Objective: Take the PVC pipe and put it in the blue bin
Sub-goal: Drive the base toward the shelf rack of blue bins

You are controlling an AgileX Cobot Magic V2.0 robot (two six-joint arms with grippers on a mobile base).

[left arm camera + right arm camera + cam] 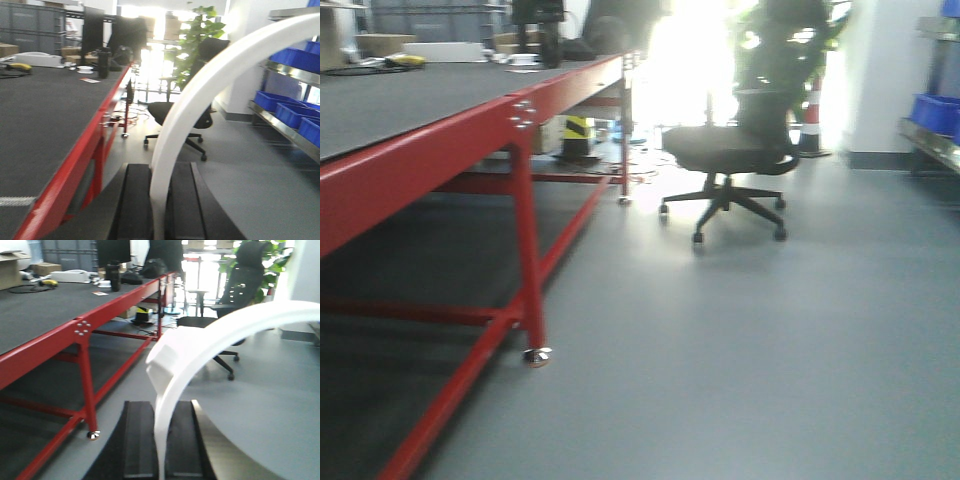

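In the left wrist view a white curved PVC pipe (210,82) rises from between the two black fingers (137,200) of my left gripper (161,172), which is shut on it, and arcs up to the right. My right gripper (160,407) is likewise shut on a white curved PVC pipe (200,347) with a wider socket end (165,360). Whether both hold one pipe cannot be told. Blue bins (280,102) sit on a metal shelf at the right, and two blue bins partly appear in the front view. Neither gripper nor pipe shows in the front view.
A long red-framed table (520,120) with a dark top runs along the left, its leg (532,290) standing on the grey floor. A black office chair (730,160) stands ahead in the aisle. A striped cone (810,120) and a plant (200,30) are farther back.
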